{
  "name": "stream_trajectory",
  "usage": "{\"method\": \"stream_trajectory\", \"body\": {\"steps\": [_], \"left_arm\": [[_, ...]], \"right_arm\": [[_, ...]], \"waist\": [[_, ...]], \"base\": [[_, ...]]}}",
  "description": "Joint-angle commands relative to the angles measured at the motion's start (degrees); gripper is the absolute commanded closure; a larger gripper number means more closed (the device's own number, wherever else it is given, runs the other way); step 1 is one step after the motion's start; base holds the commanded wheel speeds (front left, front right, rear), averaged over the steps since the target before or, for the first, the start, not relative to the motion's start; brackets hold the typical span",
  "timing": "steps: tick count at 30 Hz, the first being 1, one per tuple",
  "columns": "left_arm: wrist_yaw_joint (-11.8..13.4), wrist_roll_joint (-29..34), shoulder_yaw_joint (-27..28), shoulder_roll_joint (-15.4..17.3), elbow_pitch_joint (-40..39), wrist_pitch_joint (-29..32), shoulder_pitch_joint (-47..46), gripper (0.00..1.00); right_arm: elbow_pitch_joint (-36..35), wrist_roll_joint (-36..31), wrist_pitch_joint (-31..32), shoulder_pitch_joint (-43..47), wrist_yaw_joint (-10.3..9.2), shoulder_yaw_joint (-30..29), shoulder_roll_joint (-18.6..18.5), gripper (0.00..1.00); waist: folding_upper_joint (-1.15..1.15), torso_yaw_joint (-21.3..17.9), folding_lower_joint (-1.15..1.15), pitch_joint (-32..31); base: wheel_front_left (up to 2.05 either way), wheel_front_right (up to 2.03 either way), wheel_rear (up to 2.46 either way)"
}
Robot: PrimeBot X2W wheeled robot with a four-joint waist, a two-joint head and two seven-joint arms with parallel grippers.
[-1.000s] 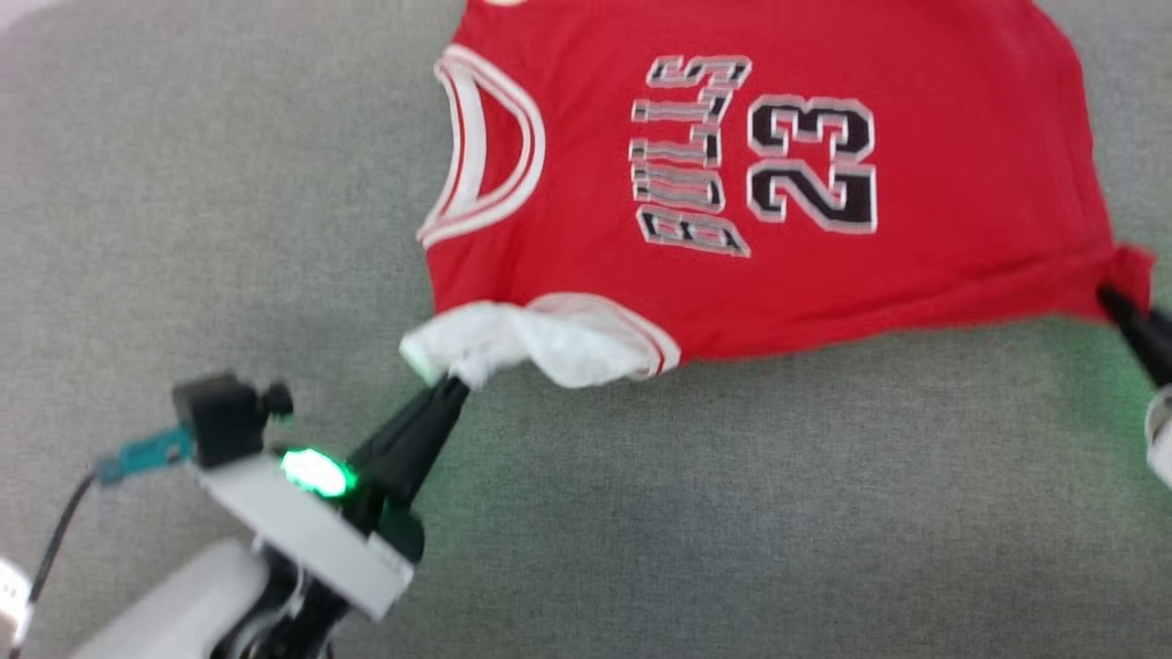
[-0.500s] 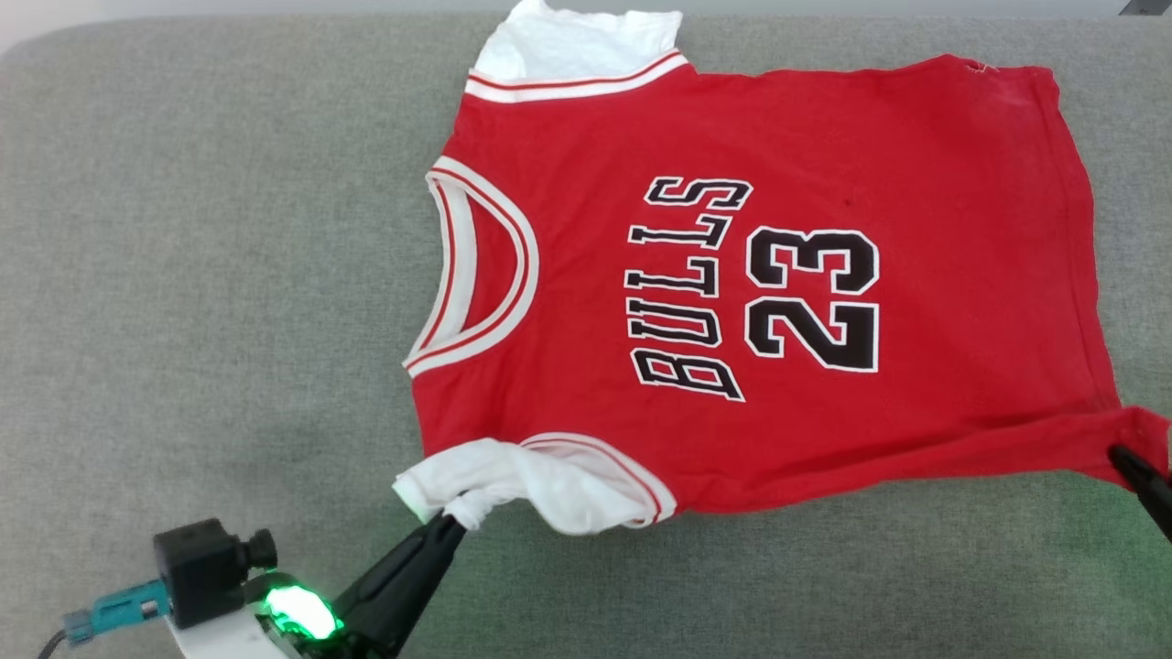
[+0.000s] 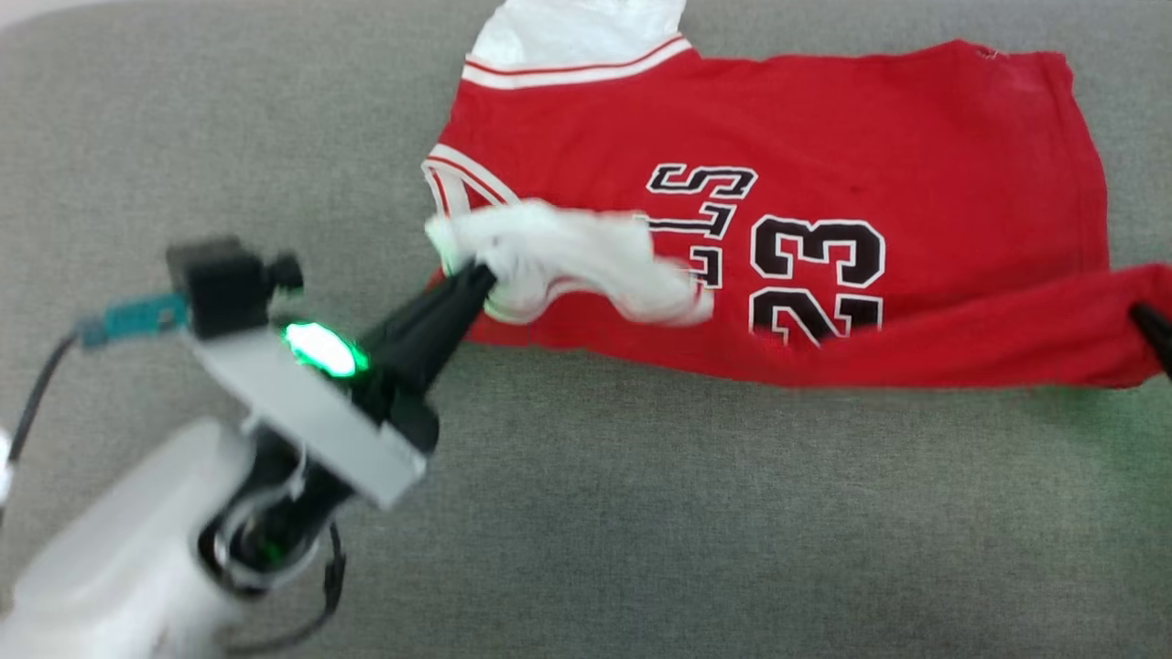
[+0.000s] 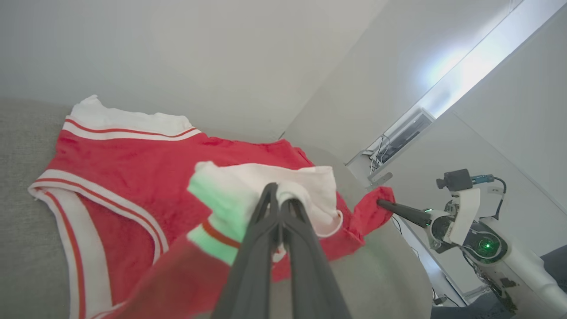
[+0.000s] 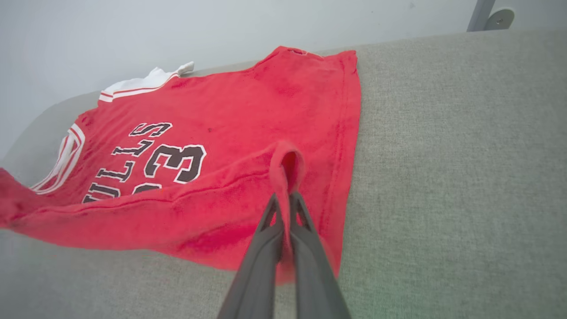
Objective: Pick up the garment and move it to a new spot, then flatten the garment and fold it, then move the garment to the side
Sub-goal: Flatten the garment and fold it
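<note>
The garment, a red T-shirt with white sleeves and black lettering, lies on a grey cushion with its near half lifted and carried over the far half. My left gripper is shut on the near white sleeve, held above the collar. In the left wrist view the left gripper pinches that white sleeve. My right gripper is shut on the red hem corner at the right edge. From the right wrist, the right gripper clamps a raised fold of the hem.
The grey cushion spreads wide in front of and to the left of the shirt. A pale wall rises right behind the cushion's far edge. The right arm's body stands off the cushion's end.
Both grippers have lifted the shirt's near edge and carried it toward the far side, so the near half now covers the lower lettering. The left arm has moved up the view.
</note>
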Motion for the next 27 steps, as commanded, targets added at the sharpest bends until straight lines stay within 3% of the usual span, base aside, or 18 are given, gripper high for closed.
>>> {"method": "stream_trajectory", "body": {"steps": [1, 10, 23, 24, 25, 27], "left_arm": [[0.2, -0.5, -0.4, -0.7, 2.0, 0.6, -2.2, 1.00], [0.2, -3.6, -4.0, -4.2, 20.9, 3.3, -13.8, 1.00], [0.2, -1.3, -12.6, -5.2, 32.7, -0.9, -17.5, 1.00], [0.2, -1.3, -13.1, -5.1, 33.1, -1.3, -17.8, 0.90], [0.2, -1.6, -13.7, -5.0, 33.4, -1.4, -18.0, 0.69], [0.2, -0.8, -15.1, -4.3, 33.7, -2.1, -18.7, 0.00]], "right_arm": [[1.0, -0.7, 0.3, -1.7, -0.09, -0.4, 0.6, 1.00], [8.9, -2.8, -0.2, -11.9, -0.09, 3.1, 4.1, 1.00], [19.7, -5.0, -5.5, -17.2, -0.10, 9.9, 4.3, 1.00], [20.1, -5.2, -5.8, -17.4, -0.10, 10.6, 4.1, 1.00], [20.4, -5.4, -6.3, -17.5, -0.10, 11.2, 3.9, 1.00], [21.0, -6.0, -7.3, -17.6, -0.10, 11.9, 3.4, 0.56]], "waist": [[0.00, -0.4, 0.00, 1.3], [0.00, -2.8, 0.00, 5.6], [0.00, -3.5, 0.00, 8.0], [0.00, -3.5, 0.00, 7.8], [0.00, -3.4, 0.00, 7.4], [0.00, -3.3, 0.00, 6.4]], "base": [[0.00, 0.00, 0.00], [0.00, 0.00, 0.00], [0.00, 0.00, 0.00], [0.00, 0.00, 0.00], [0.00, 0.00, 0.00], [0.00, 0.00, 0.00]]}}
